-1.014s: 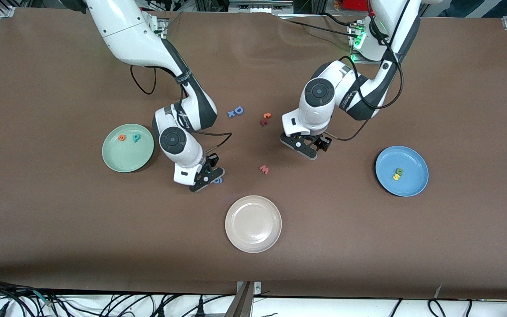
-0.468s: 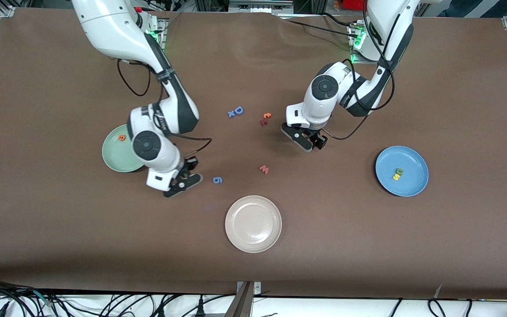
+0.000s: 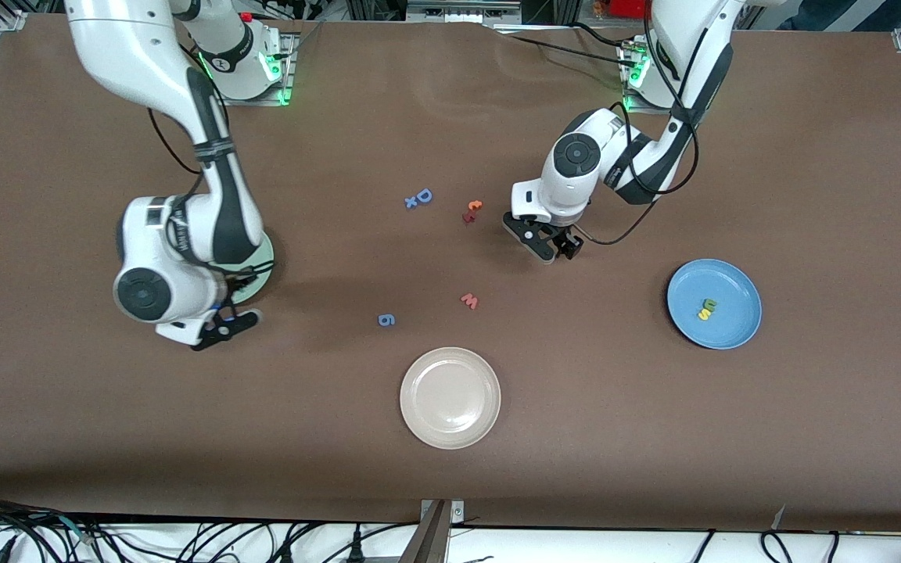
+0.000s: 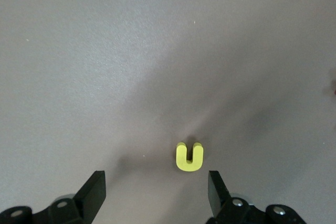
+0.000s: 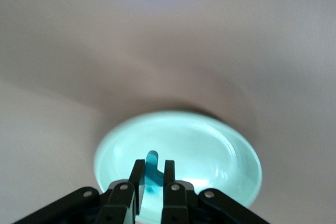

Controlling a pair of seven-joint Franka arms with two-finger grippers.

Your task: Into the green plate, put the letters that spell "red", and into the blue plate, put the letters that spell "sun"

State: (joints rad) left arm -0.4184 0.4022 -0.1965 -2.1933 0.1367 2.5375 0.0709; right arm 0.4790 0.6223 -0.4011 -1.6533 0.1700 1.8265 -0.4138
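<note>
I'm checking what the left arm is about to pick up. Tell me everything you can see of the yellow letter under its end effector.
The yellow letter is a small, thick arch-shaped piece that looks like soft foam, matte and a single bright colour. It lies flat on the brown table, with its two short legs pointing away from the left end effector. The end effector's fingers stand open to either side of it, not touching. Nothing else touches it; it casts a faint shadow.
</note>
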